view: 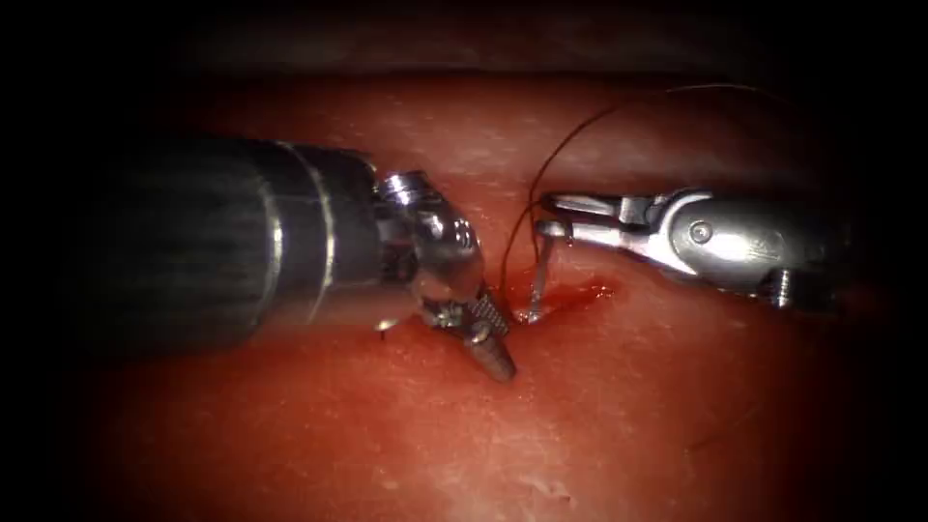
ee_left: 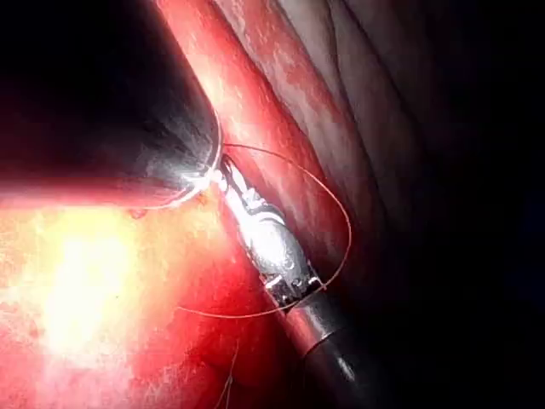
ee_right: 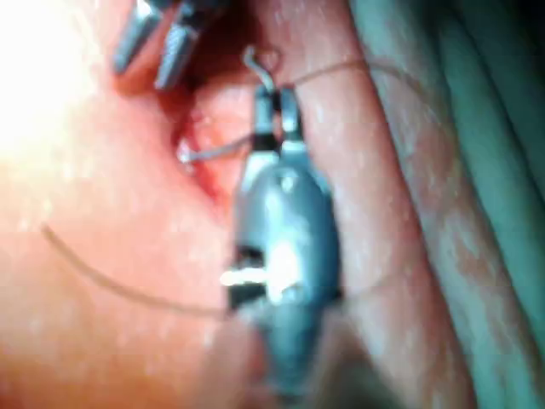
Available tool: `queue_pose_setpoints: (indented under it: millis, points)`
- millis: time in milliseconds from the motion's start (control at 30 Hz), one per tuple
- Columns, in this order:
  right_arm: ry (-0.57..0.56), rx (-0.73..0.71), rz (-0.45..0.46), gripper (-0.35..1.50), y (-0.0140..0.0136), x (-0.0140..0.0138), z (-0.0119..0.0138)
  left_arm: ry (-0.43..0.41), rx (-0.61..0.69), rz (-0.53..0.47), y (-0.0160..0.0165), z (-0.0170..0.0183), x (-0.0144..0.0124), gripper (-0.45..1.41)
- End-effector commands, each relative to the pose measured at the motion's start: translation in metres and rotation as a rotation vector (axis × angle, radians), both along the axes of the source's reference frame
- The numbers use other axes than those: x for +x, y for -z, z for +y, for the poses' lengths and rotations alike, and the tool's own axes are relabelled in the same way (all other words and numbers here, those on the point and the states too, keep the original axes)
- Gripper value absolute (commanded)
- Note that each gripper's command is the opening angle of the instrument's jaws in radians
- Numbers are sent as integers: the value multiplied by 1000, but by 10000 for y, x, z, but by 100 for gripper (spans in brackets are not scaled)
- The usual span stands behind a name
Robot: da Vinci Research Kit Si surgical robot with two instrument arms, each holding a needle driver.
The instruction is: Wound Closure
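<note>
- Tissue (view: 599,406): lying across the endoscope view, a short cut (view: 580,292) showing near the middle, with red fluid (view: 594,288) pooling along it.
- Right tool (view: 553,217): reaching in from the right, above the cut; its jaws are pressing together on the needle near its rear end, where the thread joins.
- Needle (view: 541,275): hanging down from the right tool's jaws to the left end of the cut; its lower end is sitting in the tissue there, the tip hidden. In the right wrist view the needle (ee_right: 223,152) is running from the jaws (ee_right: 277,106) into the wound edge.
- Thread (view: 570,140): arcing up and to the right from the needle's held end, passing over the tissue behind the right tool. In the left wrist view the thread (ee_left: 341,213) is looping around the right tool (ee_left: 223,179).
- Left tool (view: 493,338): pointing down and right, just left of the cut; its jaws are spreading slightly apart and gripping nothing, the lower jaw resting at the tissue surface.
</note>
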State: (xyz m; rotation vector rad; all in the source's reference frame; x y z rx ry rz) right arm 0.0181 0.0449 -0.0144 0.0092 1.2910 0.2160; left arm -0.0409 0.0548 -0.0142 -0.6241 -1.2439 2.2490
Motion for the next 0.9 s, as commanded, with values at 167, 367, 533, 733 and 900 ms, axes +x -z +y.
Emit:
queue_pose_setpoints:
  millis: [167, 367, 533, 733, 900]
  points:
    - [36, 13, -11, -35, 0, 0, 0, -4, -3, 1, 0, -9, -4, 57]
    - [49, 29, -8, -35, 0, 0, -1, -9, -19, 6, 0, -27, -20, 55]
    - [25, 97, -7, -35, -1, -1, 7, -8, -36, 5, -3, -36, -42, 55]
    - [-12, 184, -3, -35, -4, -3, 14, -2, -43, -16, -25, -49, -39, 54]
    - [-37, 257, -1, -35, -5, -3, 20, 43, -90, -27, -40, -51, -20, 45]
